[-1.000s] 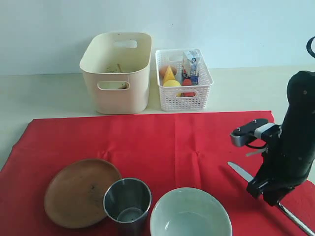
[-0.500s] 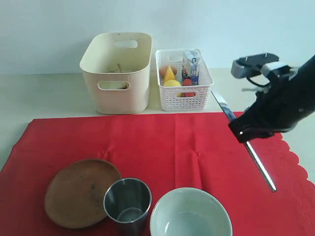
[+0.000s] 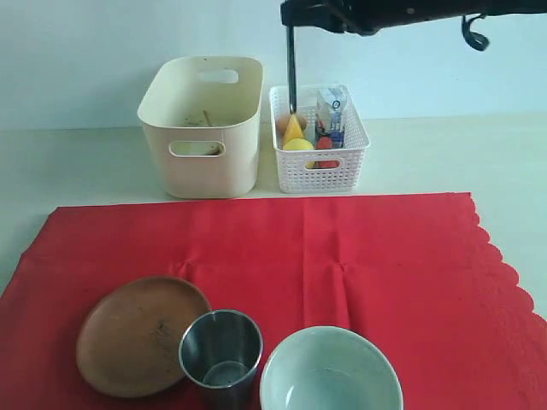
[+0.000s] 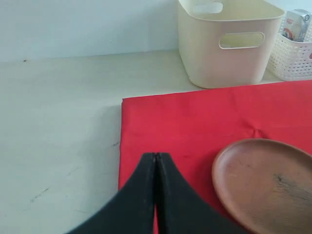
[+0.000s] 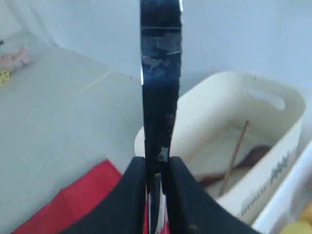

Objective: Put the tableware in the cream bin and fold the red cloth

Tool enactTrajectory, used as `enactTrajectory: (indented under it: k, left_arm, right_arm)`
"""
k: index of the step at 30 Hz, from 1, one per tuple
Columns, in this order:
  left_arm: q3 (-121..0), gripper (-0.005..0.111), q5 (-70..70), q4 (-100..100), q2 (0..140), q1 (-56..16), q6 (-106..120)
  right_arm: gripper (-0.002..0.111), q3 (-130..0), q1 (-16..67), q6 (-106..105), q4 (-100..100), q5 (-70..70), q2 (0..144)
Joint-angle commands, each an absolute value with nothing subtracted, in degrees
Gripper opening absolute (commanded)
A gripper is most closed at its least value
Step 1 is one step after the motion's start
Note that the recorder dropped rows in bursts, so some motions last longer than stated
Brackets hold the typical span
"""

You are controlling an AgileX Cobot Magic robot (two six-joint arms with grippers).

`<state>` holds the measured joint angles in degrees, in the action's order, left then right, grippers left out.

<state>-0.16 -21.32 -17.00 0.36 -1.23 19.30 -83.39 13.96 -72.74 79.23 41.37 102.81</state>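
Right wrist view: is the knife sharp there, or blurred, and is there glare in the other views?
Right wrist view: the knife is close, dark and patchy with reflections; the cream bin behind is slightly soft. Exterior view: even soft light, no strong glare. Left wrist view: even light, red cloth clear.

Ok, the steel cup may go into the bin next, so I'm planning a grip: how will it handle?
The steel cup looks shiny and smooth, so probably slippery but stiff. It appears empty, hence likely light. Standing upright close between the wooden plate and the bowl, it might tip or bump them if pushed.
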Motion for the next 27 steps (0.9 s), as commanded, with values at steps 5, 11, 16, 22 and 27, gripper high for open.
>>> enactTrajectory:
  k: [5,11,16,22,27]
  left_arm:
    - [0.0,0.0,-21.1,-17.1,0.0,-1.1,19.2]
    - [0.0,0.0,-21.1,-17.1,0.0,-1.1,19.2]
    - [0.0,0.0,-21.1,-17.1,0.0,-1.1,19.2]
    - [0.0,0.0,-21.1,-17.1,0.0,-1.1,19.2]
    - [0.0,0.0,-21.1,-17.1,0.0,-1.1,19.2]
  right_arm:
    - [0.0,-97.3,14.0,-97.3,99.9,52.8,119.1]
    - [0.0,-105.4,14.0,-102.7,99.9,56.4,129.7]
    - [0.0,-109.0,14.0,-106.4,99.9,56.0,135.2]
    - [0.034,-109.0,14.0,-108.0,99.9,55.7,137.4]
    - [0.041,-109.0,13.9,-99.3,99.5,56.2,133.9]
